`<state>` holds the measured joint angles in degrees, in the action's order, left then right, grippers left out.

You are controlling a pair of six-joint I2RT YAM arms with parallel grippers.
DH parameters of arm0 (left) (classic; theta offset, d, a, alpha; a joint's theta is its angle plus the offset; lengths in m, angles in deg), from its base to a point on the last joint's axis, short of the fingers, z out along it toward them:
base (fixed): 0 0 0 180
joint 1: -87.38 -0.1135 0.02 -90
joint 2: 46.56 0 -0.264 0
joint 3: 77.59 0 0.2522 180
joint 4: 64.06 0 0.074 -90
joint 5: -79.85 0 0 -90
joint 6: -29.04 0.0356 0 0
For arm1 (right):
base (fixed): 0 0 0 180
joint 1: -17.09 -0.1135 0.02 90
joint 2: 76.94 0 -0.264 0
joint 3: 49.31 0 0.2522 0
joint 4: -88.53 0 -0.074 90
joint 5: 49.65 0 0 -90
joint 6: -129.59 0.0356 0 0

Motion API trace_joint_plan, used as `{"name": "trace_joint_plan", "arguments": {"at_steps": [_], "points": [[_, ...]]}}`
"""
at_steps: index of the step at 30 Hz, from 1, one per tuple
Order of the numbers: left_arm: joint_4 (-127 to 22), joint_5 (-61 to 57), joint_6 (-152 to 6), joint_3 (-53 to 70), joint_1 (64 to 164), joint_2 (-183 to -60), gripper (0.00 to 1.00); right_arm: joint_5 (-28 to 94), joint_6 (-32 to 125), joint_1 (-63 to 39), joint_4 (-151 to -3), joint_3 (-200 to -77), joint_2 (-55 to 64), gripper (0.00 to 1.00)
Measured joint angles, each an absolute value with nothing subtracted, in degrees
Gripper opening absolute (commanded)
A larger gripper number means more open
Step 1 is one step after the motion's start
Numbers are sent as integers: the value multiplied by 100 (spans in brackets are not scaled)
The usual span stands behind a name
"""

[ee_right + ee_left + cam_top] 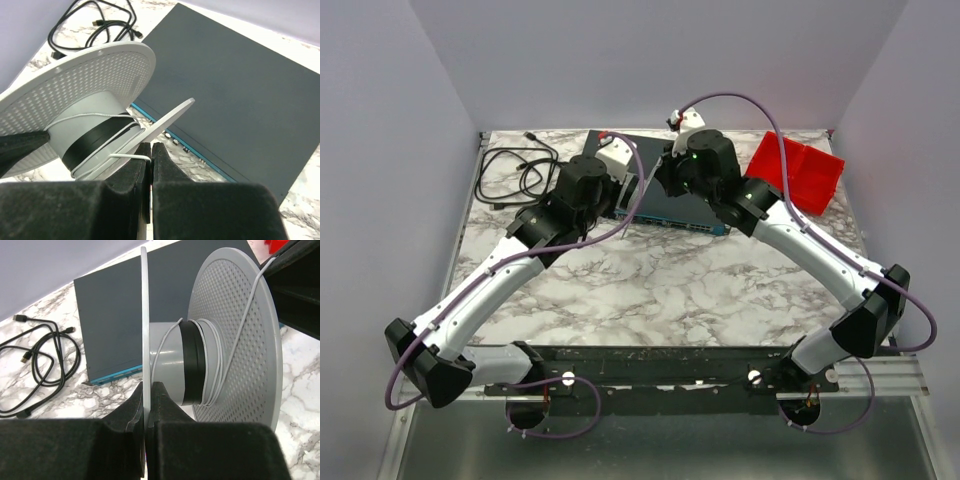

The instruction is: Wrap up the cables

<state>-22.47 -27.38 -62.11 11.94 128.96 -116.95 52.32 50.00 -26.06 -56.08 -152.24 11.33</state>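
Observation:
A grey spool (170,357) with two round flanges hangs between both grippers, above a dark flat box. Its hub carries a black band and a few turns of the thin white cable (247,315). My left gripper (148,390) is shut on the edge of the near flange (144,315), seen edge-on. One cable strand runs over the perforated far flange (235,365). My right gripper (151,148) is shut on the white cable (127,156), which leads from the hub (85,135) into the jaws. In the top view, the left gripper (623,192) and right gripper (662,180) are apart, with the spool partly visible between them.
The dark box with a blue lower edge (690,215) lies at mid-back of the marble table (650,285). A coiled black cord with plugs (510,170) lies at the back left, and a red open bin at the back right. Purple walls close in three sides.

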Motion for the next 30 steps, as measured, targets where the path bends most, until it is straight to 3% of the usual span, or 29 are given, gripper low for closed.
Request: {"name": "trace_joint_plan", "arguments": {"at_steps": [12,17,24,30], "points": [[-2197,-1418,-6132,1072,12225,-11323,0,3538,4961,-2134,-6281,-14688,824,1],[-2323,-1315,-6217,930,12199,-11321,0,2694,4976,-1798,-6521,-14500,846,7],[-2317,-1521,-6252,787,12267,-11271,0,2235,5007,-1653,-6642,-14463,997,3],[-2334,-2439,-5929,770,12769,-11255,0,2202,4983,-1638,-6541,-14607,1115,1]]}}
